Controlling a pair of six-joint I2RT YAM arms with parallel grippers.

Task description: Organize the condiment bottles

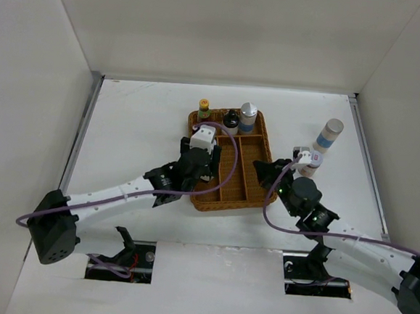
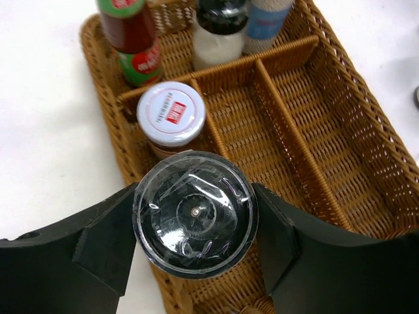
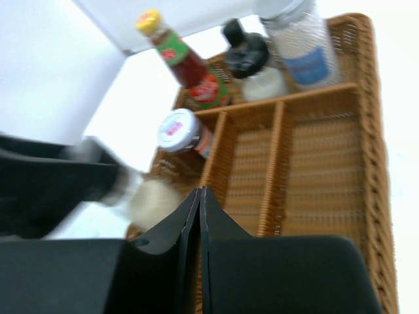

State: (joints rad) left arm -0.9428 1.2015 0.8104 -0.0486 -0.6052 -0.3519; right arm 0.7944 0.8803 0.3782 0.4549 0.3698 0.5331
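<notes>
Along the far row of one wicker tray [image 2: 366,131] stand three bottles: a red-green bottle [image 2: 134,46], a dark bottle [image 2: 219,29] and a grey-lidded shaker [image 1: 248,116]. One white-lidded jar [image 2: 173,112] sits in the tray's left compartment. One white cylinder [image 1: 328,137] stands toward the table's [image 1: 140,122] right edge. Reaching from near-left, the left end effector [image 2: 193,219] grips a clear-topped jar [image 2: 193,196] just beside the white-lidded jar. The right end effector [image 3: 200,196] is pinched together, empty, at the tray's right rim.

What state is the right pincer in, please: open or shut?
Shut. In the right wrist view, the right pincer has its black fingers pressed together, with nothing between them.
</notes>
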